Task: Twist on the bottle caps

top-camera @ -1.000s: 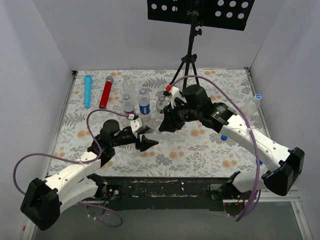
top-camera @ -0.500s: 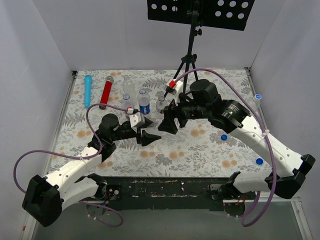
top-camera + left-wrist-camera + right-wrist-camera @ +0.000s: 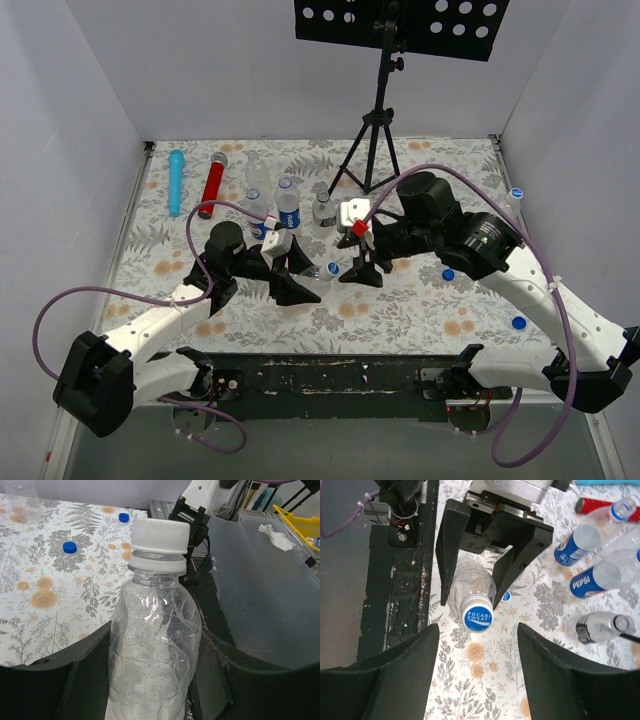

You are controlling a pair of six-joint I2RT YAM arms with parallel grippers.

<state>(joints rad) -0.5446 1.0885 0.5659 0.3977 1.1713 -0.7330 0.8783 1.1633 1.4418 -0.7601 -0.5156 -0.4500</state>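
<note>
left gripper: closed tight on the body of a clear bottle, with one black finger pressed against each side (the right wrist view showed the grip most plainly).
clear bottle: held off the table and tilted over, its neck pointing toward the right gripper; the plastic was dented and speckled with droplets.
white cap: sat on the neck of the held bottle, above the neck ring; its top face carried a blue POCARI SWEAT print. Whether it was turned fully home could not be told.
right gripper: jaws stood wide apart with nothing between them, facing the capped end of the bottle and not touching it.
loose bottle caps: a blue cap lay on the table just beside the held bottle, between the two grippers; a second blue cap lay near the right arm; a third blue cap lay nearer the front right; a fourth blue cap sat at the far right edge.
other bottles: a cluster stood upright behind the left gripper, among them a Pepsi bottle with a blue label.
cylinders: a blue cylinder and a red cylinder lay side by side at the far left of the table, well apart from both grippers.
tripod stand: stood at the back of the table, behind the bottles.
</note>
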